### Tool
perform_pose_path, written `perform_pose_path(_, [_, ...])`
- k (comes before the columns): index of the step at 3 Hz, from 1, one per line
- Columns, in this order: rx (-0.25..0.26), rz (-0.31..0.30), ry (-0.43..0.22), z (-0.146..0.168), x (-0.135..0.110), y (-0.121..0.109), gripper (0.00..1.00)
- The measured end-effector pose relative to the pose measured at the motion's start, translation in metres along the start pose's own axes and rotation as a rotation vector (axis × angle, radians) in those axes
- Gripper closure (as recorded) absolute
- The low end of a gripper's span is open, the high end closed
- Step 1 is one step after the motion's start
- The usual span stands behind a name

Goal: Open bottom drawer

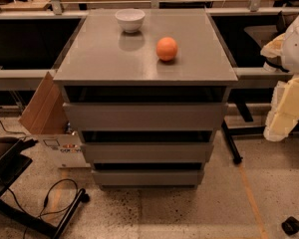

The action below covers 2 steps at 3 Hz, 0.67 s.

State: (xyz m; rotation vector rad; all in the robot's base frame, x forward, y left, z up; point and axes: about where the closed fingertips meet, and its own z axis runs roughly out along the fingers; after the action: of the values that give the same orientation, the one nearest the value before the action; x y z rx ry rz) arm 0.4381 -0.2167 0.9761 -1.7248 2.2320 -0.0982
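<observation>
The gripper (284, 106) hangs right of the cabinet (104, 59), probably poised for the shut bottom drawer (148, 177); it is open.

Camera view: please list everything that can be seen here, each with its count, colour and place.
cabinet: one, grey, centre of the view
bottom drawer: one, grey, lowest of the three fronts
upper drawers: two, grey, above the bottom drawer
bowl: one, white, on the cabinet top, at the back
orange: one, orange, on the cabinet top, in front of the bowl and to its right
box: one, brown cardboard, on the floor left of the cabinet
cable: one, black, on the floor at lower left
arm: one, white, at the right edge
pincer: one, cream, at the right edge below the arm, apart from the cabinet
</observation>
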Motion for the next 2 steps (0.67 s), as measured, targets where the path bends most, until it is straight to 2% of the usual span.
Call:
perform_pose_path(1, [0.000, 0.000, 0.000, 0.000, 0.000, 0.000, 0.00])
perform_pose_path(2, [-0.004, -0.002, -0.009, 0.014, 0.001, 0.006, 0.00])
